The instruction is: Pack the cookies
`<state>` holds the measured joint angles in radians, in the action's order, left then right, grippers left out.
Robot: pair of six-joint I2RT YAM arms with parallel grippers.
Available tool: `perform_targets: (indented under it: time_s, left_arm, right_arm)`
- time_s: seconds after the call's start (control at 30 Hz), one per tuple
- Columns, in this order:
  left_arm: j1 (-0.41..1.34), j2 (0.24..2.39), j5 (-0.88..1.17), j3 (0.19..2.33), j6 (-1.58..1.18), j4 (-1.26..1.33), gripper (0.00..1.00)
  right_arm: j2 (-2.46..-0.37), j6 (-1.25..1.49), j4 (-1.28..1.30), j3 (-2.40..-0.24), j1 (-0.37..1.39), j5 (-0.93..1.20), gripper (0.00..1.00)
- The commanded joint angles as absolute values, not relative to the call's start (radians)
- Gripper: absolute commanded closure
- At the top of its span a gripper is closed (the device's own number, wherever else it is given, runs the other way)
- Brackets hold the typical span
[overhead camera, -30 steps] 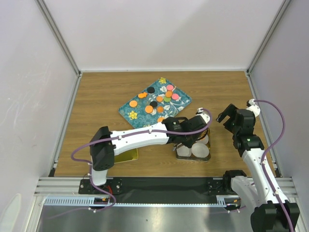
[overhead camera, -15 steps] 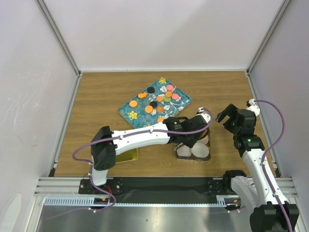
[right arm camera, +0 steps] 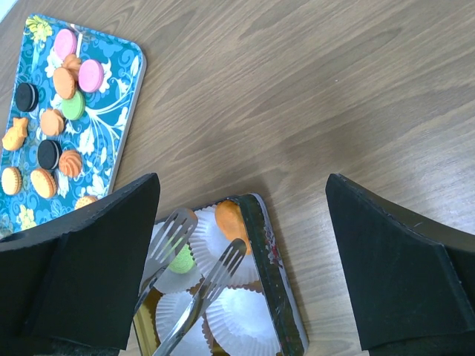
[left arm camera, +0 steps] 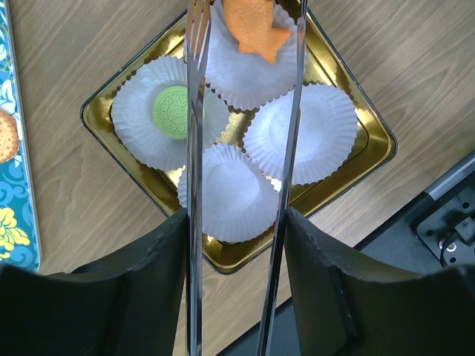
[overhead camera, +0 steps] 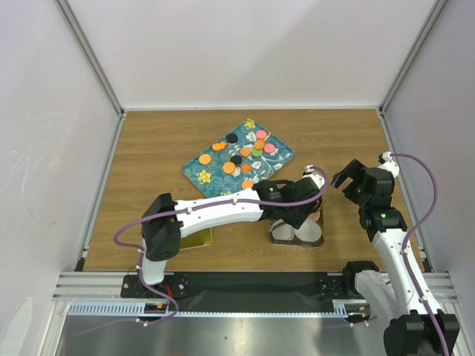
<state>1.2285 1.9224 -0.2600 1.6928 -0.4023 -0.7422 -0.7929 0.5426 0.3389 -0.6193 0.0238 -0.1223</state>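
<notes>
Several cookies (overhead camera: pixel 245 152) lie on the teal floral tray (overhead camera: pixel 200 167). My left gripper (left arm camera: pixel 236 215) is part open, holding metal tongs (left arm camera: pixel 194 148), whose arms stand apart over the gold tray (left arm camera: pixel 371 141). That tray holds several white paper cups. One cup holds a green cookie (left arm camera: pixel 172 111). An orange fish-shaped cookie (left arm camera: pixel 252 26) lies in the far cup between the tong tips, and neither tip touches it. My right gripper (right arm camera: pixel 245 245) hangs open and empty to the right of the gold tray (right arm camera: pixel 278 282). In its view the tongs (right arm camera: pixel 200 285) are above the cups.
A second gold piece (overhead camera: pixel 194 239) lies under the left arm, near the table's front edge. White walls close in the table on three sides. Bare wood lies behind and to the right of the teal tray (right arm camera: pixel 119 119).
My left gripper has edged a little nearer over the gold tray and now covers more of the paper cups. The right arm has not moved.
</notes>
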Motion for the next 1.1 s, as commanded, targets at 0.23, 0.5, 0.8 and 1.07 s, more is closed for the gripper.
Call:
perform_targets:
  time_s: [0.23, 0.5, 0.8, 1.07]
  left_arm:
    - [1.229, 1.766, -0.325, 1.660, -0.417, -0.732, 0.45]
    - [1.094, 1.501, -0.357, 1.458, -0.428, -0.742, 0.45]
    - [0.803, 1.419, -0.316, 1.335, -0.357, -0.744, 0.42]
    - [0.677, 1.511, -0.287, 1.331, -0.305, -0.721, 0.38]
  right_arm:
    - [-0.775, 0.537, 0.313, -0.618, 0.020, -0.109, 0.00]
    - [-0.785, 0.534, 0.302, -0.615, 0.021, -0.081, 0.00]
    - [-0.790, 0.529, 0.290, -0.614, 0.021, -0.057, 0.00]
    - [-0.801, 0.526, 0.285, -0.611, 0.023, -0.046, 0.00]
